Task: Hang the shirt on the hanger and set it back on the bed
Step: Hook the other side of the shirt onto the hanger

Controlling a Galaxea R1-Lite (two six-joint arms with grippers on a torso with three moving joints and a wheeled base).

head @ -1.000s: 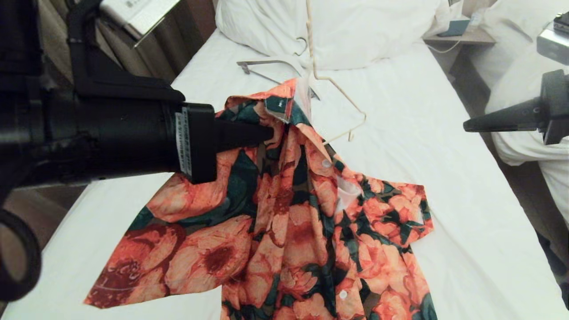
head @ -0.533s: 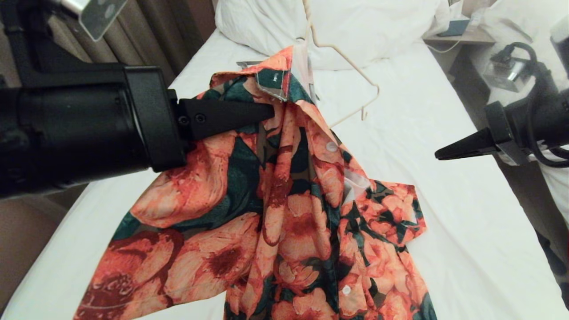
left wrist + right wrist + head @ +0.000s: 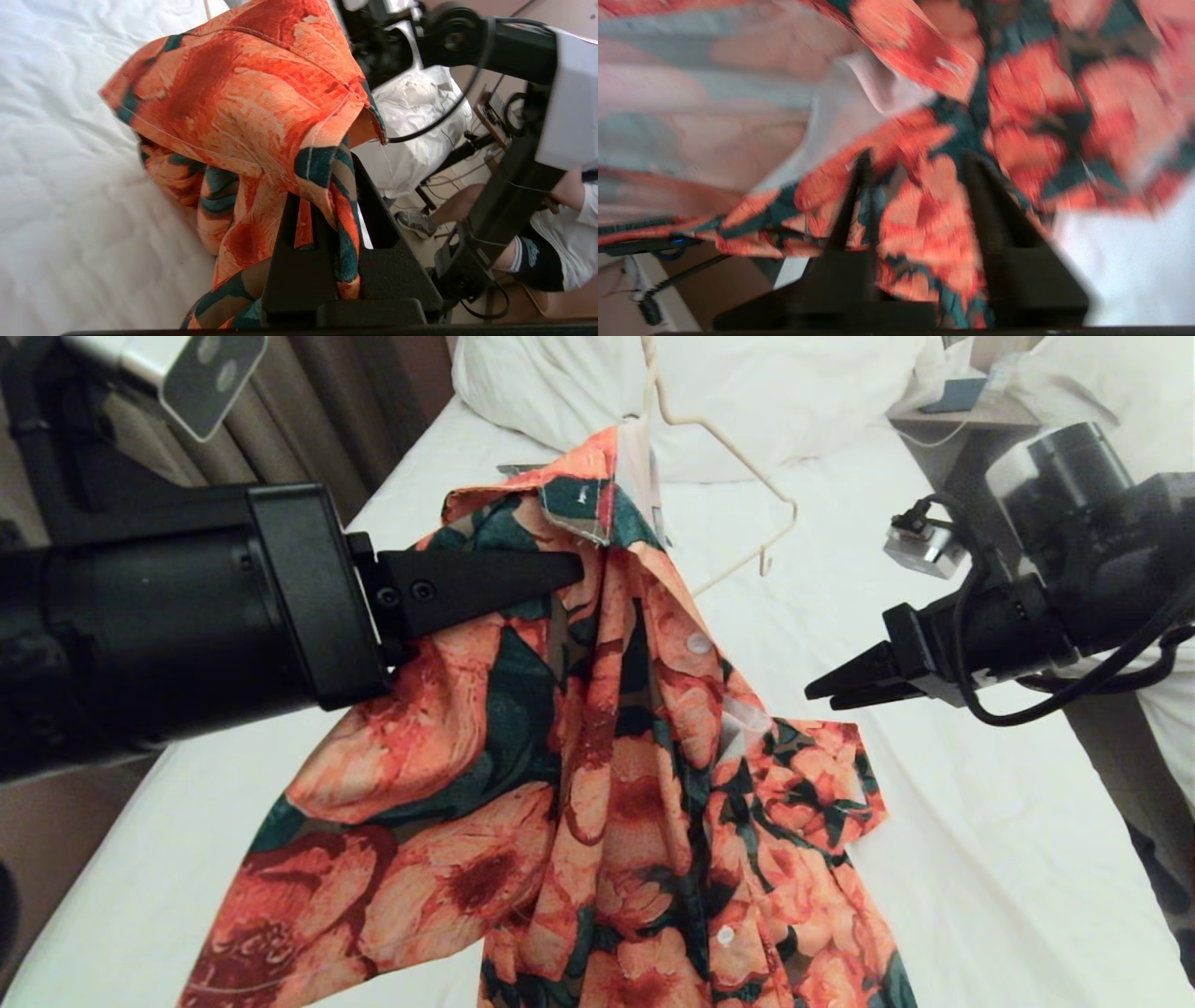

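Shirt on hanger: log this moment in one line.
left gripper: shut on shirt collar | hanger: partly inside | right gripper: open, nearby | bed: beneath

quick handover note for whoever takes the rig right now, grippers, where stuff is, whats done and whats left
Left gripper: shut on the floral shirt just below the collar, holding its top up; the hem trails on the bed.
Right gripper: open, empty, pointing at the shirt's right side, clear of it.
Wire hanger: one end under the collar area, its other shoulder bare, hook up by the pillow.
Done: one side of the hanger looks started.
Left: cover the bare shoulder, then lay both on the bed.
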